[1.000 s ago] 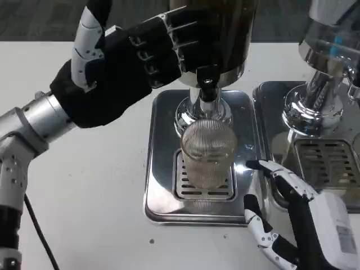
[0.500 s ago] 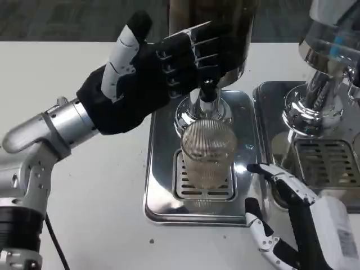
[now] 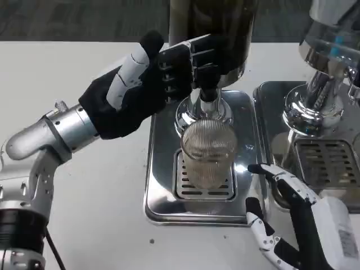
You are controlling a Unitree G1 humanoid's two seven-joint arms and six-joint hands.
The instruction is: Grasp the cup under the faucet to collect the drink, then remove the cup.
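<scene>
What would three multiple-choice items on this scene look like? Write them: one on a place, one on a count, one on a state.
1. Where does the cup stand?
A. on the drip tray grate under the faucet
B. on the bare table
C. in the right hand

2. How many drip trays show?
A. one
B. two
C. four

3. What does the right hand hold?
A. the cup
B. a lid
C. nothing

Answers:
1. A, the cup sits on the grate below the faucet.
2. B, one tray under the cup, another to its right.
3. C, its fingers are spread beside the cup, clear of it.
</scene>
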